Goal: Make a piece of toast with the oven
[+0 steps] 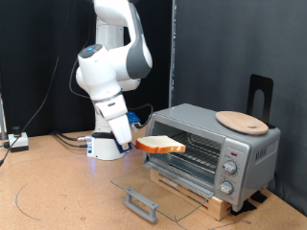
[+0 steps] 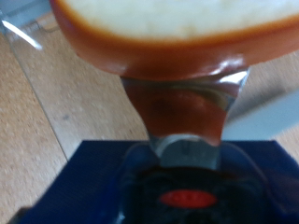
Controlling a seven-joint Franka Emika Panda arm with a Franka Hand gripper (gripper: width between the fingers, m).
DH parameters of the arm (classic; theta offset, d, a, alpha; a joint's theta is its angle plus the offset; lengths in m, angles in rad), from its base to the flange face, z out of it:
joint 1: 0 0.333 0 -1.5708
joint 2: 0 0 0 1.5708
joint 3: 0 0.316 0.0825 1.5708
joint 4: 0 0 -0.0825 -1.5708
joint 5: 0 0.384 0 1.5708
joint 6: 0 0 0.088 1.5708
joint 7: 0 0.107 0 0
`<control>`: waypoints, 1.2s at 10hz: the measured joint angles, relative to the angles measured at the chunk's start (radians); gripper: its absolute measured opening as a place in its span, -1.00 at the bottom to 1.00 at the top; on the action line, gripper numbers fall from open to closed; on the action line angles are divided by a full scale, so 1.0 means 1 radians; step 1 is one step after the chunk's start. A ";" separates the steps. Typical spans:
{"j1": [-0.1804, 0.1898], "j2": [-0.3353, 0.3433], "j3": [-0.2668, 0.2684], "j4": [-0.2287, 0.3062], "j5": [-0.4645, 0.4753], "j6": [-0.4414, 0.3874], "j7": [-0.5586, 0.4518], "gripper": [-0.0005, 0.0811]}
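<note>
Already we had the oven (image 1: 213,142) standing with its glass door (image 1: 158,187) dropped flat, the wire rack (image 1: 192,146) bare just beyond our gripper (image 1: 121,142). Its fingers were clamped on a spatula carrying the piece of toast (image 1: 161,146), held level at the mouth of the oven, not yet on the rack, so loading, shutting and the knobs (image 1: 228,171) remained, by our judgement. From the exterior view we got that whole layout; the wrist view gave only the toast's brown crust (image 2: 168,47) on the spatula close up above the wooden table (image 2: 56,121).
</note>
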 joint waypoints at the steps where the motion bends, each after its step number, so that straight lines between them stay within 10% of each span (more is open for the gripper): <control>1: 0.016 -0.022 0.026 -0.025 0.012 0.016 0.016 -0.02; 8: 0.114 -0.112 0.258 -0.091 0.032 0.061 0.247 -0.02; 12: 0.087 -0.116 0.389 -0.102 -0.099 0.122 0.377 -0.02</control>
